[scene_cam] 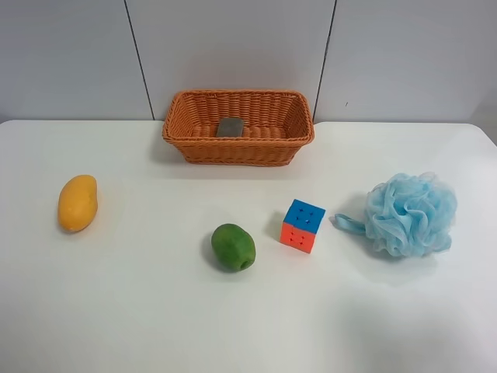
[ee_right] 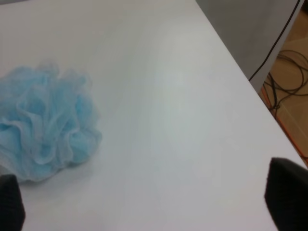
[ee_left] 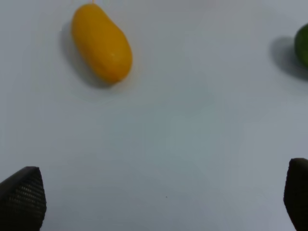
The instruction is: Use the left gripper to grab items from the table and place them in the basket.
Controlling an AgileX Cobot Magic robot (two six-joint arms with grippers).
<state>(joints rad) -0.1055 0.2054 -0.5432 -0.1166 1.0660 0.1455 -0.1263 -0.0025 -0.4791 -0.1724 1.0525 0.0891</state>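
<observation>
The wicker basket (scene_cam: 238,127) stands at the back middle of the white table (scene_cam: 140,311) with the grey block (scene_cam: 231,127) lying inside it. The yellow mango (scene_cam: 78,203) lies at the exterior high view's left; it also shows in the left wrist view (ee_left: 101,43). The green fruit (scene_cam: 233,247) lies near the middle, its edge in the left wrist view (ee_left: 302,45). The puzzle cube (scene_cam: 302,225) sits beside it. The light-blue pouf (scene_cam: 410,214) lies at the right, also in the right wrist view (ee_right: 45,122). My left gripper (ee_left: 159,202) is open and empty above bare table, apart from the mango. My right gripper (ee_right: 149,202) is open and empty near the pouf. Neither arm shows in the exterior high view.
The table's edge (ee_right: 240,77) runs close beside my right gripper, with cables on the floor (ee_right: 288,72) beyond it. A grey panelled wall (scene_cam: 233,47) stands behind the basket.
</observation>
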